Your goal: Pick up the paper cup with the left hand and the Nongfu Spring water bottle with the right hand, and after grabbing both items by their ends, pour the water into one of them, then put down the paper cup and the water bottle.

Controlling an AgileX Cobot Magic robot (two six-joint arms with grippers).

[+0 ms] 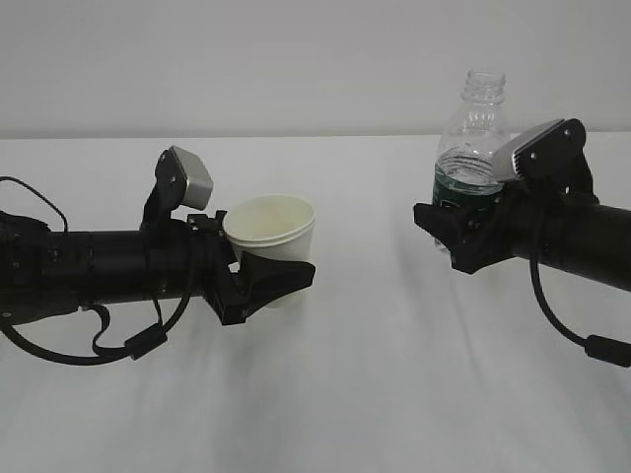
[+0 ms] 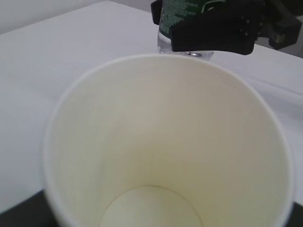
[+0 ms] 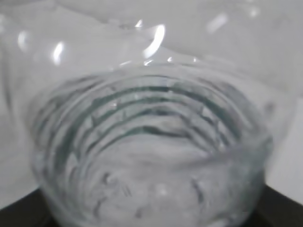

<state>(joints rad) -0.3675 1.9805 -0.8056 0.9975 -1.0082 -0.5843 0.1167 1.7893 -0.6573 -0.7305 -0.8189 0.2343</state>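
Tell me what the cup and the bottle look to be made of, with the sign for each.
Paper cup: looks like matte white paper, cream inside; signs are the rolled rim and dull, glare-free wall.
Water bottle: looks like clear glossy plastic; signs are the see-through ribbed wall, bright highlights and threaded neck. Its dark green label looks like printed film, though that stays uncertain.
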